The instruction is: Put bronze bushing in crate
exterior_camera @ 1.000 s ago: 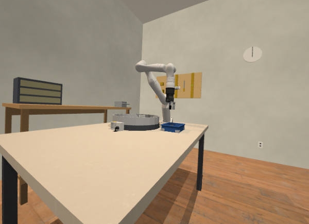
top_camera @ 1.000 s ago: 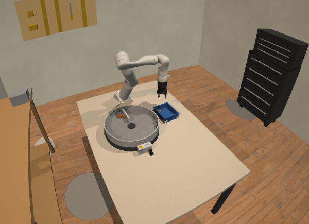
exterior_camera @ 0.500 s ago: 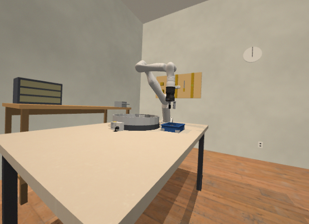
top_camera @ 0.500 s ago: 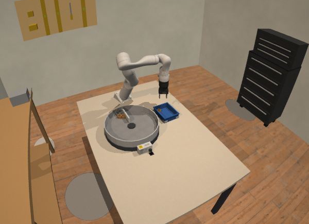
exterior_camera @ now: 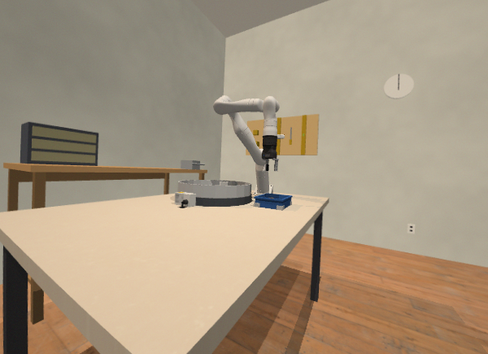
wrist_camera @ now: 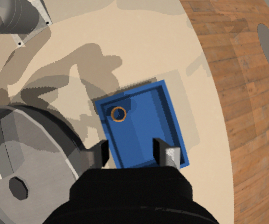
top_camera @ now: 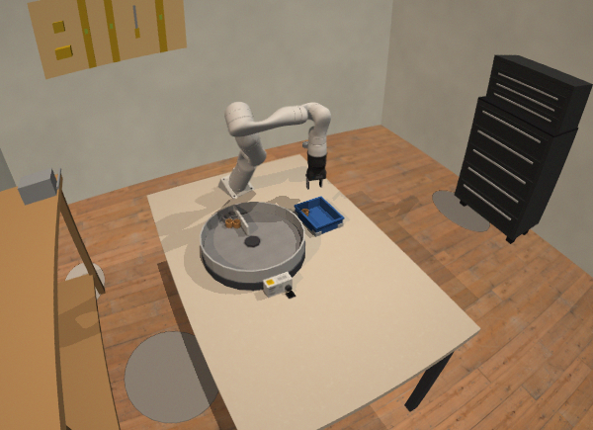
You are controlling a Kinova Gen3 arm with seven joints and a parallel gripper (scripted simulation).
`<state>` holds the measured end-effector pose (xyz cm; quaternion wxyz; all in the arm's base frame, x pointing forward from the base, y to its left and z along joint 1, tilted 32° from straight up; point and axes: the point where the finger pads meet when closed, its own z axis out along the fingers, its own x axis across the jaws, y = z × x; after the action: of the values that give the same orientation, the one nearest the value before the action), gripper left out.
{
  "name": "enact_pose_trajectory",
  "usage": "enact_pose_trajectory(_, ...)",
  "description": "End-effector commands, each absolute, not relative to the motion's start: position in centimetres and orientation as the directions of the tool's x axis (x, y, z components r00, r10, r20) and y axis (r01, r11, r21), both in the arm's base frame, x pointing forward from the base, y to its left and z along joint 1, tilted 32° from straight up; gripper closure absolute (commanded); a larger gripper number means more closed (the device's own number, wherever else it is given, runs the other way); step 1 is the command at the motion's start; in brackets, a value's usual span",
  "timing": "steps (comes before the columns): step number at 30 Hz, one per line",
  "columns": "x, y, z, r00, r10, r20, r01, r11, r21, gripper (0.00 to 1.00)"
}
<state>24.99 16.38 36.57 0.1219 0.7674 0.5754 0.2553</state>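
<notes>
Hanging above the blue rectangular plastic crate (top_camera: 323,217), the black 2-finger end effector (top_camera: 314,183) has its jaws spread wide with nothing between them, which reads as the release already made. 1 bronze ring-shaped bushing (wrist_camera: 118,113) lies in the crate's corner. Other bronze bushings (top_camera: 232,222) sit on the grey round turning table (top_camera: 277,269), beside the crate on the beige worktop (top_camera: 346,321).

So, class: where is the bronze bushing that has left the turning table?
The wrist view shows it lying inside the blue crate, in the corner nearest the turning table: bronze bushing, below the open gripper.
</notes>
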Motion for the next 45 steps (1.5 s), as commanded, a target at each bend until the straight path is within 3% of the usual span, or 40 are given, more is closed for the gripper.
enact_pose_trajectory(1, 24.97, 16.46, 36.64, 0.204, 0.947, 0.247, 0.823, -0.302, 0.481, 0.0)
enact_pose_trajectory(4, 24.97, 16.46, 36.64, 0.204, 0.947, 0.247, 0.823, -0.302, 0.481, 0.0)
enact_pose_trajectory(9, 25.27, 16.62, 37.54, 0.021, 0.99, 0.141, 0.847, -0.093, 0.523, 0.0)
enact_pose_trajectory(45, 25.28, 16.59, 37.52, 0.024, 0.989, 0.145, 0.846, -0.097, 0.525, 0.0)
